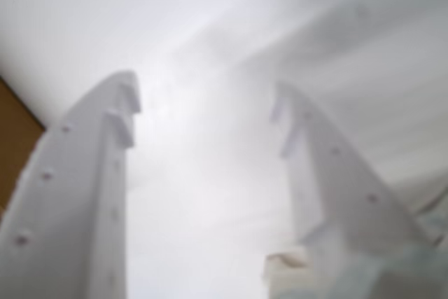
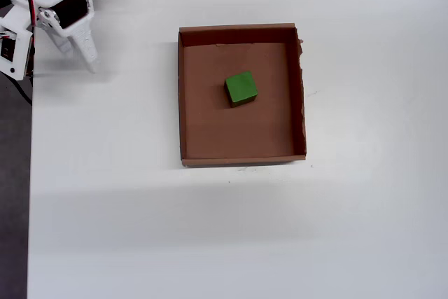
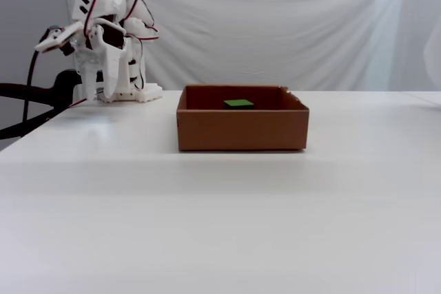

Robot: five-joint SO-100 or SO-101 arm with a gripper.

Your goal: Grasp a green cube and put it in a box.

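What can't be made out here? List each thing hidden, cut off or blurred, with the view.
- Wrist view: wholly out of focus; the two white fingers stand apart with nothing between, but the pale surface beyond is unreadable. A brown patch at the left edge is cut off.
- Overhead view: the arm is cut off by the top-left corner; only the gripper end shows.
- Fixed view: the box front wall hides all of the green cube but its top.

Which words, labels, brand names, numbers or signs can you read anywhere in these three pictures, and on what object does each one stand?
None: no readable text appears in any view.
Small matte green cube: plain faces.
Shallow brown cardboard box: bare walls, no print.
White plastic robot arm with its claw: no visible lettering.
The wrist view is too blurred to show any marking.
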